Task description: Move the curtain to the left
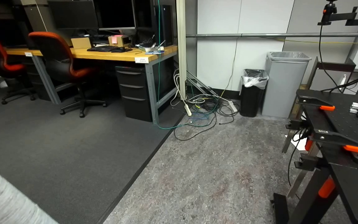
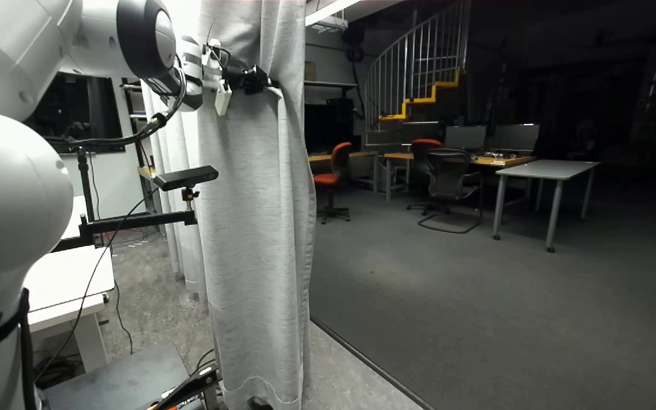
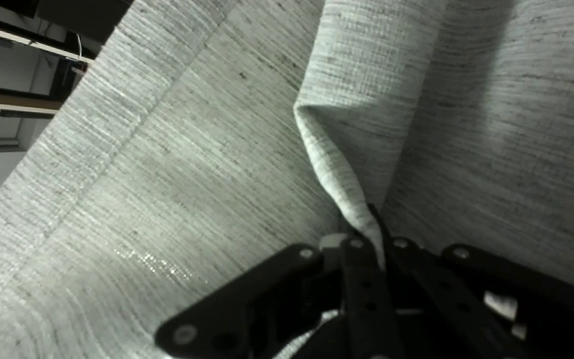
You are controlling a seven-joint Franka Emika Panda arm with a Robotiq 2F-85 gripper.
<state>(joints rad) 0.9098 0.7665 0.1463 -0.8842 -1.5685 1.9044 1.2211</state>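
1. From where I stand, the top of the curtain (image 2: 248, 228) is cut off in an exterior view
2. In the wrist view its pinched fold is seen running down between the fingers of the tool (image 3: 379, 244)
3. The robot arm (image 2: 9, 222) is cut off by the left edge
4. The black table (image 1: 357, 186) runs off the right edge
5. Writing on the larger white label (image 1: 141, 60) is too small to read
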